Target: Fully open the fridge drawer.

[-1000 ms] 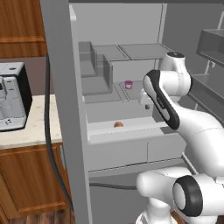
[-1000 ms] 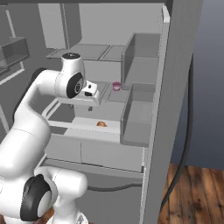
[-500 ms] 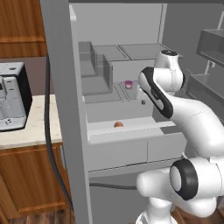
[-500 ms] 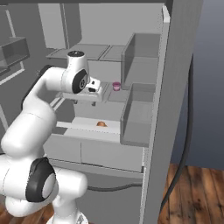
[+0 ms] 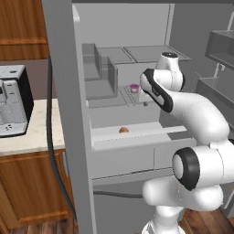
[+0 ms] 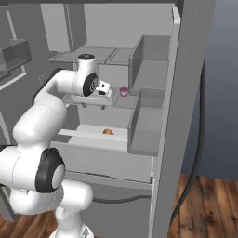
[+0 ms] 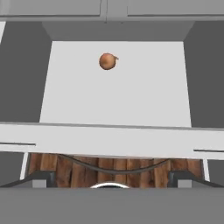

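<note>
The fridge drawer (image 5: 132,138) is a wide, shallow light-grey tray that sticks out of the open fridge, its paler front lip (image 7: 112,140) facing me. A small brown onion (image 7: 107,61) lies on its pale floor, toward the back. My gripper (image 6: 94,106) hangs above the drawer at the height of the shelf, pointing down. It is open, its fingers wide apart with nothing between them, and it touches nothing. In the left base view the gripper (image 5: 145,103) sits just under the white wrist, right of the onion (image 5: 123,130).
A pink cup (image 5: 134,87) stands on the shelf behind the hand. The open fridge door (image 5: 64,114) carries box-shaped bins (image 6: 146,121). Two closed drawer fronts (image 5: 123,160) sit below. A coffee machine (image 5: 11,100) stands on the counter at the left. A black cable (image 6: 190,186) hangs beside the door.
The arm has folded up closer to the fridge and the hand has shifted slightly over the drawer. The drawer and the onion stay where they were.
</note>
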